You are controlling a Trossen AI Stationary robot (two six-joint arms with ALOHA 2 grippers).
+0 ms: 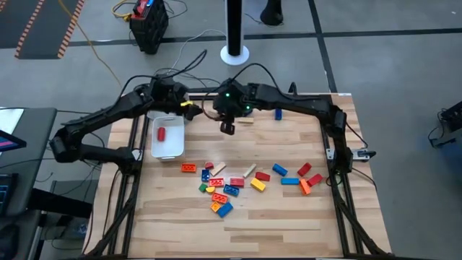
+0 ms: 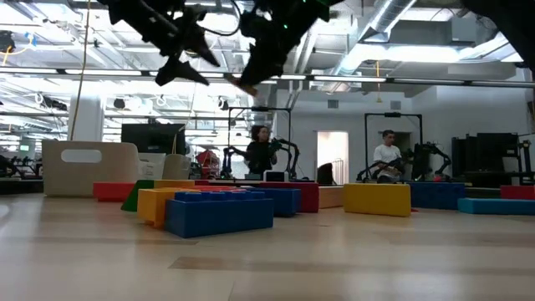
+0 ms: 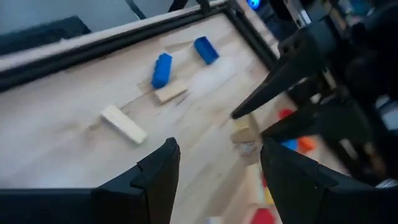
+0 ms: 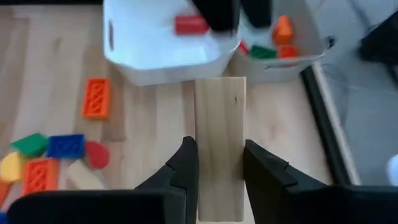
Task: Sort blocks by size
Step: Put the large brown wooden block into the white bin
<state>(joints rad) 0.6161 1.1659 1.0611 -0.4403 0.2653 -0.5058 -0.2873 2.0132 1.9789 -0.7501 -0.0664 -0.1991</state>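
While the right tool [image 4: 214, 163] grips a pale tan bar [image 4: 219, 127] above the tabletop [image 1: 289, 217] | white tray [image 4: 161, 59] just ahead, holding a red block [image 4: 190, 24] | loose blocks [image 1: 231, 184] below | left tool [image 3: 217, 171] empty, fingers apart.

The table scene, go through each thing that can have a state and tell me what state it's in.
Right hand: shut on a pale tan bar, held above the table.
Left hand: open, empty, raised over the far side.
White tray: upright, holds one red block.
Second tray: holds green, orange and red blocks.
Loose blocks: lying scattered on the table, unsorted.
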